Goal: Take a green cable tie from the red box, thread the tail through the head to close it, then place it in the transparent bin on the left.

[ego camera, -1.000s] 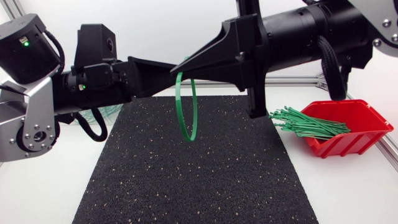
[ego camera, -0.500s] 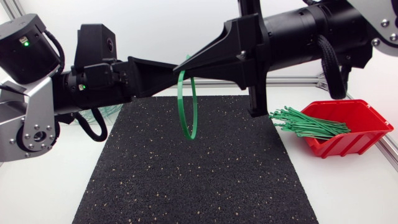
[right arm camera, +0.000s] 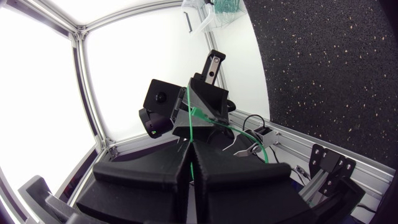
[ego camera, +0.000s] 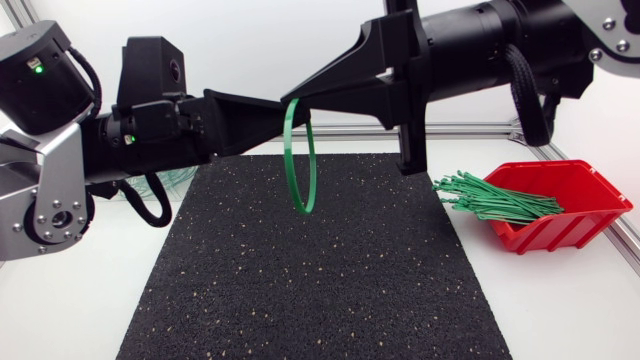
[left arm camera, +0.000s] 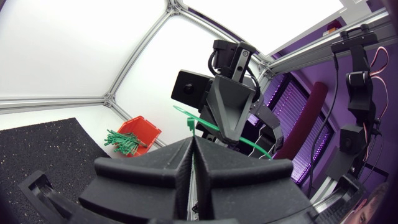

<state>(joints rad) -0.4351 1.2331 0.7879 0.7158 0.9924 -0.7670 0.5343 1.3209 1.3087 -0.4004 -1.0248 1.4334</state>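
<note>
A green cable tie hangs as a closed loop above the black mat. My left gripper and right gripper meet tip to tip at its top, both shut on it. In the left wrist view the tie runs from my own fingertips to the right gripper just ahead. In the right wrist view the tie arcs from my gripper to the left gripper. The red box holds loose green ties. The transparent bin lies off the mat's left edge.
The red box sits off the mat's right edge, its ties sticking out toward the mat. An aluminium frame rail runs along the table's back. Green ties show behind my left arm.
The right gripper and the tie loop have shifted slightly; the right arm has tilted up a little. The grips are unchanged.
</note>
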